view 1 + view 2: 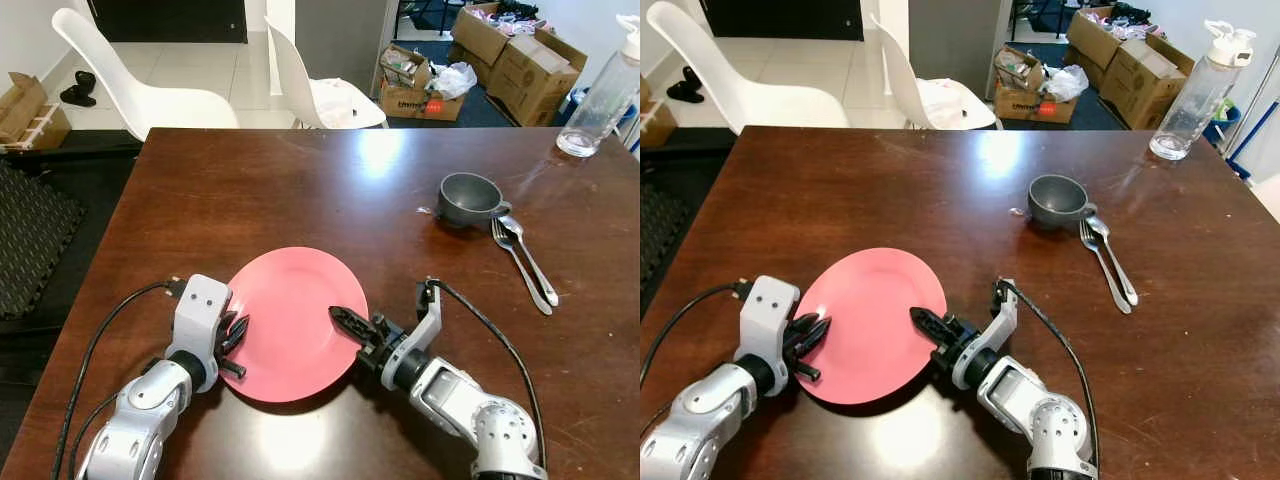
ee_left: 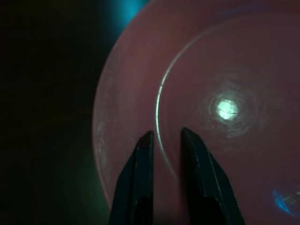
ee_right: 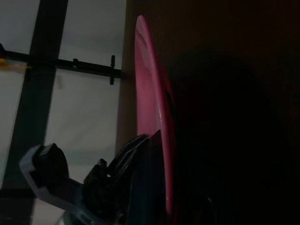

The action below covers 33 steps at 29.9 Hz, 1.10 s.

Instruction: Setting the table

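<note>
A pink plate (image 1: pixel 290 325) is held just off the surface near the front edge of the dark wooden table (image 1: pixel 300 190), with a shadow under its near rim. My right gripper (image 1: pixel 347 321) is at the plate's right rim, one finger lying over the top; in the right wrist view the rim (image 3: pixel 150 93) runs edge-on between the fingers, so it is shut on the plate. My left gripper (image 1: pixel 236 346) is at the plate's left rim. Its fingertips (image 2: pixel 146 140) hover over the plate's face a narrow gap apart, with nothing between them.
A grey cup (image 1: pixel 468 198) stands at the right, with a fork (image 1: pixel 518 262) and a spoon (image 1: pixel 532 262) lying beside it. A clear water bottle (image 1: pixel 603 98) is at the far right corner. Two white chairs (image 1: pixel 320 95) and cardboard boxes (image 1: pixel 520 60) are beyond the table.
</note>
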Motion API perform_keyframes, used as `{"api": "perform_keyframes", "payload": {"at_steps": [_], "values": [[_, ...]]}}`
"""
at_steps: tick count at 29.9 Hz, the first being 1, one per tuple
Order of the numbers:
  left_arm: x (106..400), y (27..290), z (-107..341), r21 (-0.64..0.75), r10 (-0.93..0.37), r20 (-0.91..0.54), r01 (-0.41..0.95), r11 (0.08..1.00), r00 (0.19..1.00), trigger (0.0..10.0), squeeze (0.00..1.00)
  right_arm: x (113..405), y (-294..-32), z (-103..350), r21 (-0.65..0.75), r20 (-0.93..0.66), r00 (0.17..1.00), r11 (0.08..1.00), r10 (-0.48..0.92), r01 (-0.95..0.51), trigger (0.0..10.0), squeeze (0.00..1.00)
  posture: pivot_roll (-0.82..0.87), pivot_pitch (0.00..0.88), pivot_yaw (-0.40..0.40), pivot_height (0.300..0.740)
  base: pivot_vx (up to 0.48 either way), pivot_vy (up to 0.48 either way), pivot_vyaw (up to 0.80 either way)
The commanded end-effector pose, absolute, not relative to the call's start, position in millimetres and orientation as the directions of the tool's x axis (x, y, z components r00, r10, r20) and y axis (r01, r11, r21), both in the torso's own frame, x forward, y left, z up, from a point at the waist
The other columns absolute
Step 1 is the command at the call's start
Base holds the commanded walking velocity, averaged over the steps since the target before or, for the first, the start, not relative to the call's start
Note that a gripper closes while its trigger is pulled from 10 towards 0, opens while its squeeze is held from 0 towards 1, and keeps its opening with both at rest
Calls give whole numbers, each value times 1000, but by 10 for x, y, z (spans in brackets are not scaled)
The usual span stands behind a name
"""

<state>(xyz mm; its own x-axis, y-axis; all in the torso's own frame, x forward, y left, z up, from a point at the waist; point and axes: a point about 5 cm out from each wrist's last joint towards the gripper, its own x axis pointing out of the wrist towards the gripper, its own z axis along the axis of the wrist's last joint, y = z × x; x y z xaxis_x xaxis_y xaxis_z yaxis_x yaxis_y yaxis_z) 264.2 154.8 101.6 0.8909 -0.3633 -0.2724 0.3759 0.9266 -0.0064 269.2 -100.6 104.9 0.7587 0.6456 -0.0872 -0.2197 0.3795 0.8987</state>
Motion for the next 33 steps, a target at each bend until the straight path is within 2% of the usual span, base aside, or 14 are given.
{"api": "perform_keyframes", "payload": {"at_steps": [1, 2, 3, 4, 5, 6, 7, 9, 10, 12, 16, 19, 25, 33], "values": [[2625, 1539, 1008, -77, -382, -275, 376, 923, 882, 10000, 0, 2656, -963, 1084, 880, -43, 756, 383, 653, -280, 0, 0, -53, 75, 48, 740, 0, 0, 0], [2664, 1544, 1143, -116, -382, -216, 365, 924, 899, 10000, 0, 2660, -985, 1144, 825, -42, 766, 455, 641, -336, 1922, 0, -53, 74, 48, 740, 0, 0, 0], [2702, 1560, 1277, -153, -373, -160, 351, 924, 914, 10000, 0, 2664, -1003, 1214, 758, -36, 777, 524, 628, -389, 10000, 0, -56, 70, 49, 740, 0, 0, 0], [2702, 1560, 1277, -153, -373, -160, 351, 924, 914, 10000, 0, 2664, -1003, 1214, 758, -36, 777, 524, 628, -389, 10000, 0, -56, 70, 49, 740, 0, 0, 0], [2768, 1604, 1512, -203, -340, -61, 322, 925, 938, 10000, 0, 2681, -1042, 1341, 634, -14, 811, 632, 585, -445, 10000, 0, -58, 68, 51, 740, 0, 0, 0], [2801, 1632, 1620, -220, -315, -16, 304, 927, 949, 10000, 0, 2697, -1068, 1401, 584, 1, 833, 676, 553, -449, 10000, 0, -58, 68, 51, 740, 0, 0, 0], [2801, 1632, 1620, -220, -315, -16, 304, 927, 949, 10000, 0, 2697, -1068, 1401, 584, 1, 833, 676, 553, -449, 10000, 0, -58, 68, 51, 740, 0, 0, 0], [2905, 1757, 1926, -260, -204, 107, 225, 939, 973, 10000, 0, 2746, -1143, 1602, 458, 72, 890, 777, 451, -431, 10000, 0, -71, 56, 57, 740, 0, 0, 0], [2905, 1757, 1926, -260, -204, 107, 225, 939, 973, 10000, 0, 2746, -1143, 1602, 458, 72, 890, 777, 451, -431, 10000, 0, -71, 56, 57, 740, 0, 0, 0], [2994, 1920, 2136, -259, -64, 182, 110, 960, 981, 10000, 0, 2764, -1193, 1831, 387, 174, 911, 825, 374, -412, 10000, 0, -75, 47, 58, 740, 0, 0, 0], [3027, 2022, 2100, -207, 23, 156, 10, 978, 988, 10000, 0, 2771, -1213, 1940, 350, 219, 917, 850, 334, -393, 10000, 0, -76, 39, 59, 740, 0, 0, 0], [2998, 2033, 1875, -131, 75, 68, -66, 989, 995, 10000, 0, 2797, -1229, 2031, 236, 259, 927, 912, 272, -334, 10000, 0, -85, 29, 59, 740, 0, 0, 0], [2906, 1775, 1691, -113, 3, 11, -2, 994, 1000, 10000, 0, 2858, -1229, 2073, 242, 288, 940, 936, 183, -257, 10000, 0, -87, 19, 46, 740, 0, 0, 0], [2905, 1707, 1641, -128, 7, 0, -7, 992, 1000, 10000, 0, 2918, -1248, 2038, 206, 286, 948, 957, 139, -203, 10000, 0, -83, 12, 38, 740, 0, 0, 0]]}}
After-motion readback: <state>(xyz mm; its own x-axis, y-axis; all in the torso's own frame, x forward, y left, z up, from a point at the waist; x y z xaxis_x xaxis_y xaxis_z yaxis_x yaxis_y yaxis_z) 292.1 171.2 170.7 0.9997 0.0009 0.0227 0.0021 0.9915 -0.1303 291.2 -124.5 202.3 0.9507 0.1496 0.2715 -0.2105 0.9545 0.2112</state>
